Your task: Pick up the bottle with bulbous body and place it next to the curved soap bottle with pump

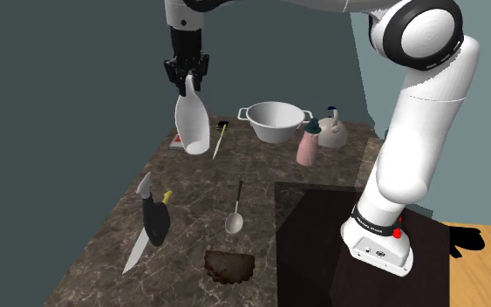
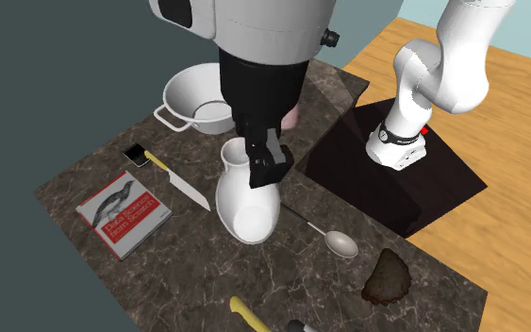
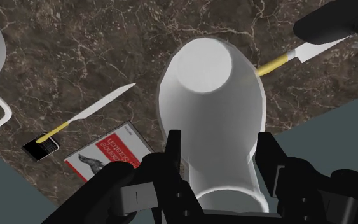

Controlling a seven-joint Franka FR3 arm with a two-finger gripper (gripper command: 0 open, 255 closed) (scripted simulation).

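The white bulbous bottle (image 1: 193,122) (image 2: 249,203) hangs in the air above the dark marble table (image 1: 191,196), tilted, with its base pointing down. My black gripper (image 1: 187,83) (image 2: 254,160) (image 3: 219,149) is shut on its narrow neck; in the wrist view the two fingers clasp the bottle (image 3: 209,83) on either side. The pink curved soap bottle with a dark pump (image 1: 309,144) stands at the back of the table toward the shoulder view's right, well apart from the held bottle. In the second exterior view the arm hides most of the soap bottle (image 2: 296,118).
A white pot (image 1: 274,120) and a white kettle (image 1: 332,131) flank the soap bottle. A red-edged book (image 2: 122,212), a yellow-handled knife (image 2: 178,179) and a small black phone (image 2: 138,154) lie under the bottle. Nearer the front lie a spoon (image 1: 235,218), a black bottle (image 1: 155,222), a large knife (image 1: 137,249) and a brown lump (image 1: 230,266).
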